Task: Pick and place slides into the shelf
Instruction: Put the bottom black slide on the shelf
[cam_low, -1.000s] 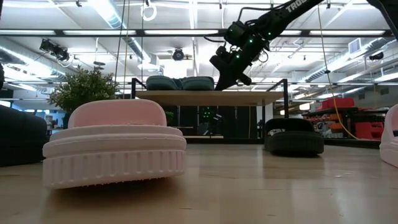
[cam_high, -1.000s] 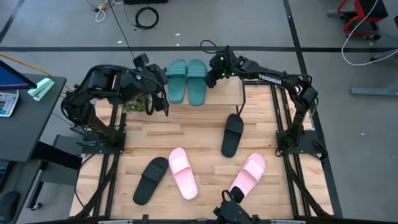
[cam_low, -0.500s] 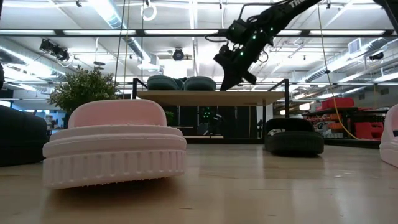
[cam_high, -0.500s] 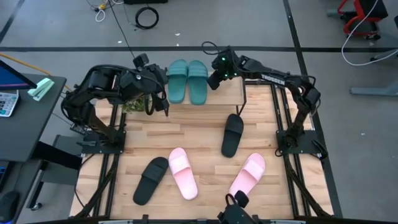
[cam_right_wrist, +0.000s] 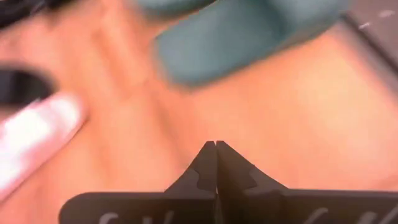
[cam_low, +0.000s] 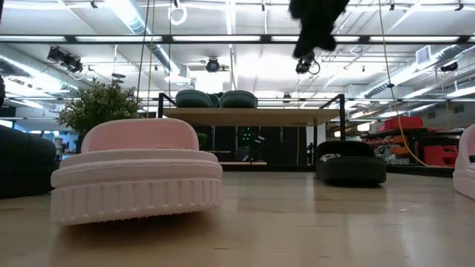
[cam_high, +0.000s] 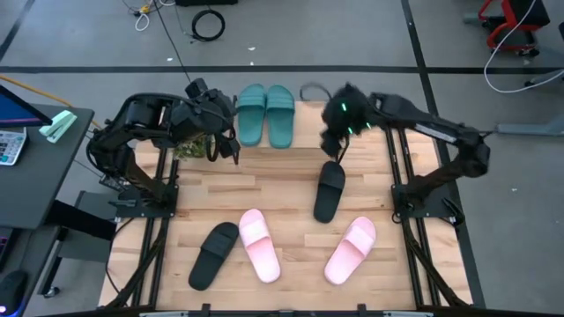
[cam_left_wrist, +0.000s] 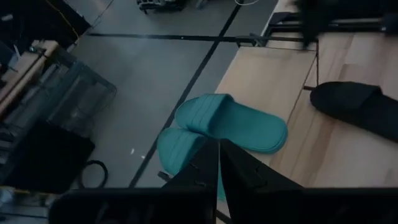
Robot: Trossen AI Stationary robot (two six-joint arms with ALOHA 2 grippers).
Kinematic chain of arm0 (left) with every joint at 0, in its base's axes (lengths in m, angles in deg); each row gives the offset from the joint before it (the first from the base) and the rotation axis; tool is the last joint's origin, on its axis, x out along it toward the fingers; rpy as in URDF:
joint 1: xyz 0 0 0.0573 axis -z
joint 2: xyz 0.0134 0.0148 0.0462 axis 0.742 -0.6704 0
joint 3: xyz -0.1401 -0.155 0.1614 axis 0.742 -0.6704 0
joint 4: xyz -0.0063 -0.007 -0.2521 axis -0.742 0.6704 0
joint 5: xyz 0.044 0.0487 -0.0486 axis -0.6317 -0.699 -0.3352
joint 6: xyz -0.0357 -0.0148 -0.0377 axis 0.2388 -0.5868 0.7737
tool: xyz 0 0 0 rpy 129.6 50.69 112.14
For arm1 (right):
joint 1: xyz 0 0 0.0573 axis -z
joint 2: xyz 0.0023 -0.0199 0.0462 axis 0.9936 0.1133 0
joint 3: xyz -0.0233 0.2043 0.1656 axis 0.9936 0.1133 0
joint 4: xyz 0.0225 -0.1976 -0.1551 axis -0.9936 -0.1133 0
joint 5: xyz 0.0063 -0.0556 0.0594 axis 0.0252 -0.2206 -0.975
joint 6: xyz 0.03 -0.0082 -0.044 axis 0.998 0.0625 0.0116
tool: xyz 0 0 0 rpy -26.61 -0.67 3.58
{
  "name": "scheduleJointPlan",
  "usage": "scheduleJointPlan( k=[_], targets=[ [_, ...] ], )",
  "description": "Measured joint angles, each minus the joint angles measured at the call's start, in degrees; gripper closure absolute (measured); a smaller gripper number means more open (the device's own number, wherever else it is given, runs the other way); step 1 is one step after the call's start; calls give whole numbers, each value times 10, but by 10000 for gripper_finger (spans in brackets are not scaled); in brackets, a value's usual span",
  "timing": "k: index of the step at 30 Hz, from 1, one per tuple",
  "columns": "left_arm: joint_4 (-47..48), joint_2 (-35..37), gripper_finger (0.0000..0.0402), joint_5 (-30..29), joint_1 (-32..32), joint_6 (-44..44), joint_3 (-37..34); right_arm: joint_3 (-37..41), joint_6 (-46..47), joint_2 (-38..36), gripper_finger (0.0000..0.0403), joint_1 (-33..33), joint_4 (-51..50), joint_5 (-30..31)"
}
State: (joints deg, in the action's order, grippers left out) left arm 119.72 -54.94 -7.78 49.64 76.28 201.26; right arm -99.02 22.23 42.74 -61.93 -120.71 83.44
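Note:
Two teal slides (cam_high: 251, 113) (cam_high: 280, 113) lie side by side, soles down, on the shelf's light top board (cam_high: 307, 121) at the table's far edge. They also show in the low view (cam_low: 194, 99) (cam_low: 237, 99). On the table lie two black slides (cam_high: 330, 189) (cam_high: 213, 254) and two pink slides (cam_high: 259, 244) (cam_high: 351, 249). My right gripper (cam_high: 333, 141) (cam_right_wrist: 216, 149) is shut and empty, raised above the shelf's near right part, just beyond the black slide. My left gripper (cam_high: 227, 145) (cam_left_wrist: 219, 155) is shut and empty, left of the teal pair.
A potted plant (cam_high: 187, 145) stands under my left arm near the shelf's left end. Black frame rails (cam_high: 401, 176) run along the table's right and left sides. Bare wood (cam_high: 264, 180) lies between the shelf and the slides on the table.
My right gripper has left the spot beside the right teal slide, risen, and swung toward the table's near and right side, ending above the shelf's near edge by the black slide. It stays shut. The right teal slide has shifted slightly away from the left one.

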Motion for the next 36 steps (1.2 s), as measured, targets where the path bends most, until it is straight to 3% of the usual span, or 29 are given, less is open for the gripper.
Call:
scheduleJointPlan(
  k=[3,9,15,18,23,30,36],
  targets=[
    [2,0,385,36,0,11,0,12,46,-37,401,-98,-26,11],
    [2,0,393,131,0,34,0,29,157,-63,400,-284,-25,91],
    [3,0,385,139,0,53,0,66,241,-20,390,-400,-26,134],
    [3,0,382,139,0,53,0,86,288,11,366,-420,-26,137],
    [3,0,390,139,0,75,0,113,289,68,318,-428,-28,151],
    [5,0,391,140,0,82,0,116,264,135,262,-409,-62,278],
    [5,0,376,140,0,82,0,116,272,180,233,-396,-59,299]
  ],
)
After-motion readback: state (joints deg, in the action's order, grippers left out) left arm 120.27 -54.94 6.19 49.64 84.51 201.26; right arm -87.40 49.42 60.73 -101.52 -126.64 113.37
